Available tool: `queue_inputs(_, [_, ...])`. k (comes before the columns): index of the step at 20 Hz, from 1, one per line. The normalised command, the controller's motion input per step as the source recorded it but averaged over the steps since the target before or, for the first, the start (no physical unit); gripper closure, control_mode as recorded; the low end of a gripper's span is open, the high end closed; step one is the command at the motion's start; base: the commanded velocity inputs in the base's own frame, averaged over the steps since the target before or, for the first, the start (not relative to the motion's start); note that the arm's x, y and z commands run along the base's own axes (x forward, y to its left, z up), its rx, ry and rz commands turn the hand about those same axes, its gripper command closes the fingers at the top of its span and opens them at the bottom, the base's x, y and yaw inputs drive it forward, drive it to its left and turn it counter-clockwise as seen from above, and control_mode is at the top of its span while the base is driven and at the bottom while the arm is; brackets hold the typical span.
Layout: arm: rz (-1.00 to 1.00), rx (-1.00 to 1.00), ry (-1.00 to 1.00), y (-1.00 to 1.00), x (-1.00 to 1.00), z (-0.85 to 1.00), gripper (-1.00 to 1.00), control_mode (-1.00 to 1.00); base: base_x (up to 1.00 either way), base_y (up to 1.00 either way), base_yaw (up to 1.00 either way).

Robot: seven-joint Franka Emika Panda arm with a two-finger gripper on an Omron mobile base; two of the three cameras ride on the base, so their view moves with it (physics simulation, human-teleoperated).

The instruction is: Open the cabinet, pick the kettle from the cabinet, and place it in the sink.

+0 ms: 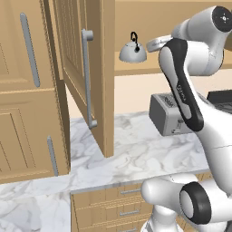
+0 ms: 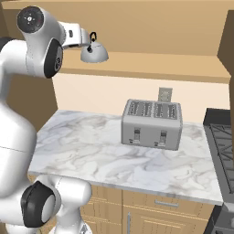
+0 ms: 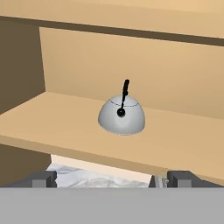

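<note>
The cabinet stands open; its door [image 1: 74, 59], with the long grey bar handle [image 1: 87, 77], is swung out towards me. On the cabinet's shelf [image 3: 183, 144] sits the kettle [image 1: 132, 52] [image 2: 94, 52] [image 3: 121, 114], a silvery dome with a black handle, upright. My gripper [image 3: 111, 179] is open, level with the shelf's front edge and short of the kettle, with nothing between its fingers. From the base views the hand [image 1: 152, 44] [image 2: 84, 42] hovers just beside the kettle, not touching it. The sink is out of view.
A grey four-slot toaster [image 2: 152, 123] [image 1: 170, 115] stands on the marble counter [image 1: 136, 154] below the shelf. A dark stove [image 2: 221, 146] lies at the counter's right end. A tall wooden cabinet [image 1: 27, 90] rises at the left, and drawers [image 1: 122, 206] sit under the counter.
</note>
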Motion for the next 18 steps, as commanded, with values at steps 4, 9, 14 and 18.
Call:
queue_inputs(4, [0.0,0.0,0.0,0.01,0.28,0.0,-1.0,-1.0,0.0,0.0,0.0])
queue_inputs(9, [0.0,0.0,0.0,0.0,0.3,0.0,-1.0,-1.0,0.0,0.0,0.0])
queue_inputs(14, [0.0,0.0,0.0,0.0,0.26,0.0,-1.0,-1.0,0.0,0.0,0.0])
queue_inputs(18, [0.0,0.0,0.0,0.0,0.19,0.0,-1.0,-1.0,0.0,0.0,0.0])
